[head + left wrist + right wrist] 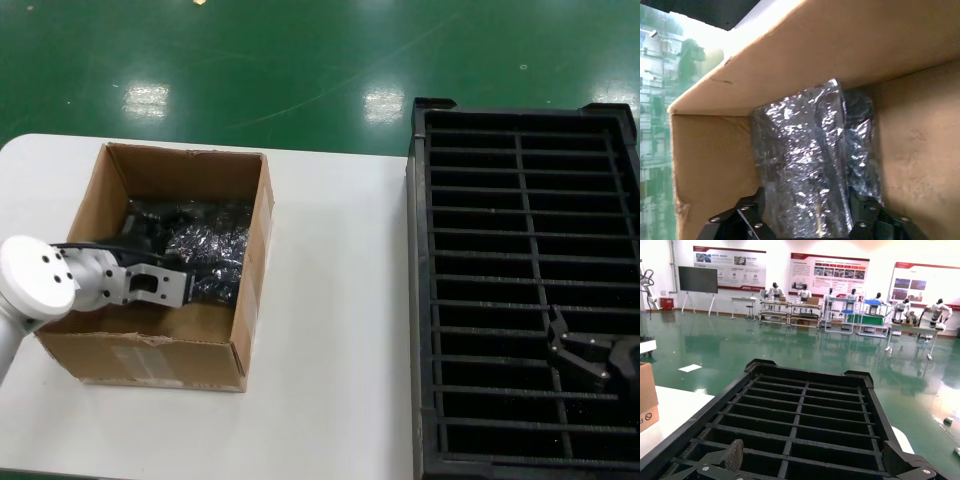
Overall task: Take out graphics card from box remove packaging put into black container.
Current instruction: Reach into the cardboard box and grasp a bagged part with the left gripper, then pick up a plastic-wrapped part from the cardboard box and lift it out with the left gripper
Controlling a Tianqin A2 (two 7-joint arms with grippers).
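Observation:
The brown cardboard box (140,355) stands on the left of the table. Shiny crinkly anti-static packaging (205,245) lies inside it, several bags side by side. My left gripper (200,287) reaches into the box, and its open fingers straddle one bag (805,150) against the box wall (840,45). The graphics card is hidden inside the packaging. The black container (415,300) sits on the right, its slots empty. My right gripper (558,345) hovers open and empty over its near part; its own view looks across the slats (800,415).
The white table (330,300) lies bare between box and crate. Green shop floor (300,70) lies beyond the table's far edge. A corner of the box (647,400) shows in the right wrist view.

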